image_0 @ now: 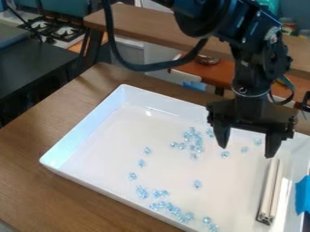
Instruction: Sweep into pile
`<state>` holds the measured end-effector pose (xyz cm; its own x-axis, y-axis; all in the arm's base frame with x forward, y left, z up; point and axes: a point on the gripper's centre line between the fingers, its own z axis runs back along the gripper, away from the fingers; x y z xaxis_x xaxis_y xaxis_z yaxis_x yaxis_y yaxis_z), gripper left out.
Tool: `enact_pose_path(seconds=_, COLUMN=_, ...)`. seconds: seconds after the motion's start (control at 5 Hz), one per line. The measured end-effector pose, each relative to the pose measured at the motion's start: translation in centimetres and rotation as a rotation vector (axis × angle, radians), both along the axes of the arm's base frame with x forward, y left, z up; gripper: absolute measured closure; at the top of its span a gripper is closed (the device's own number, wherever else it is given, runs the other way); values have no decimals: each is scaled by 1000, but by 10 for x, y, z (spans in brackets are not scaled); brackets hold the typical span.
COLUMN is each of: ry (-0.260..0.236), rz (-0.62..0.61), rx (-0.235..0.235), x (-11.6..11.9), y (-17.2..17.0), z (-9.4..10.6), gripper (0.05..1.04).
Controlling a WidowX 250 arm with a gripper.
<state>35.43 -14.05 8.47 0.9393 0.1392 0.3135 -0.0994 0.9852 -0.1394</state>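
One white tray point(97, 149), walled on its visible sides: it is lying on the wooden table point(27, 170) and serving you as a pen, its walls probably keeping the pieces from straying while you are sweeping.

Many small clear-blue pieces point(197, 184), unpiled: they are lying inside the tray in loose groups. The tightest gathering is sitting between the tray's middle and its far wall; a longer scatter is running beside the near wall; a few singles are trailing towards the left wall, others towards the far right. The middle gathering is looking like your handiest core for a pile, judging by its closeness.

One pale two-bar tool point(267, 192), presumably your sweeper: it is lying at the tray's right side, lengthwise to that wall, away from most of the pieces, so it is leaving the central floor free for strokes.

One black gripper point(247, 151), pointing down: it is hanging over the tray's far right part, its fingers standing wide apart with nothing between them. You are apparently keeping it spread for taking the tool, one fingertip appearing near the tool's far end; you are likely needing to centre it over the bars before closing, since an off-centre grip would be risking a twist.
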Motion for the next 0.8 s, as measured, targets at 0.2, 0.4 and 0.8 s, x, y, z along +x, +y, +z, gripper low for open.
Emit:
enact_pose_path(seconds=0.2, ry=61, rz=9, rx=20, x=-8, y=3, z=-21, gripper=84)
enact_pose_path(seconds=0.4, ry=95, rz=41, rx=16, x=-5, y=0, z=-43, gripper=84)
enact_pose_path(seconds=0.8, ry=82, rz=69, rx=22, x=11, y=-13, z=-66, gripper=84)
